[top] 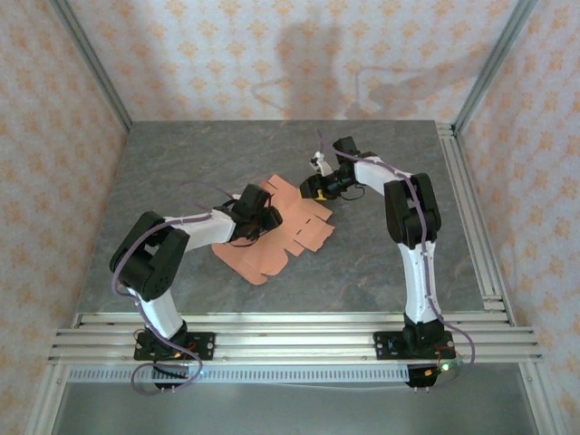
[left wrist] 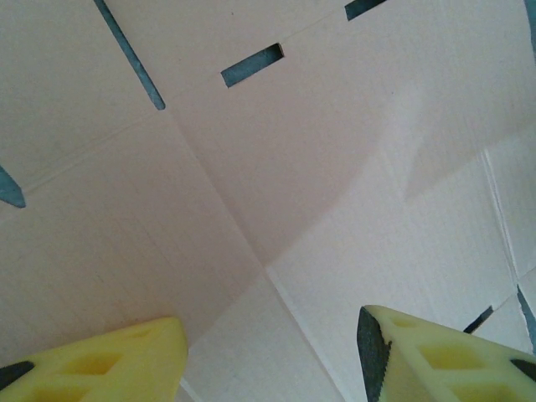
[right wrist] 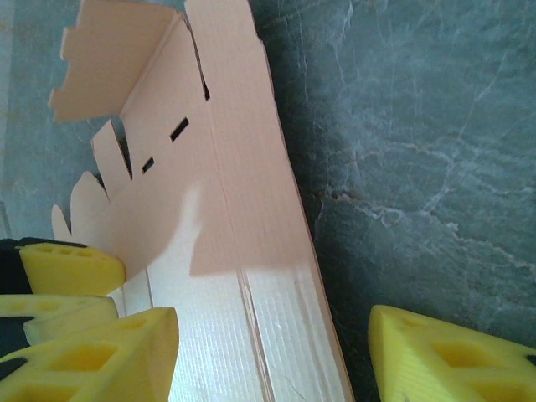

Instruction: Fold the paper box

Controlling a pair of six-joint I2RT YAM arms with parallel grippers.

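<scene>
The paper box [top: 292,237] is a salmon-orange die-cut card sheet lying mostly flat in the middle of the table, with tabs toward the right. My left gripper [top: 257,214] is low over its left half, and in the left wrist view it [left wrist: 272,335] is open above creased card [left wrist: 293,167] with narrow slots. My right gripper [top: 317,187] is at the sheet's far right edge. In the right wrist view it [right wrist: 268,335] is open, its fingers astride a long edge strip of the card [right wrist: 243,251]. A slotted panel with flaps [right wrist: 126,59] stands tilted up beyond it.
The grey stone-patterned table [top: 381,263] surrounds the sheet. Aluminium rails run along the near edge [top: 290,331] and the right side [top: 473,217]. Patterned walls close in the back and sides. A yellow finger [right wrist: 71,268] of the other gripper is at the left in the right wrist view.
</scene>
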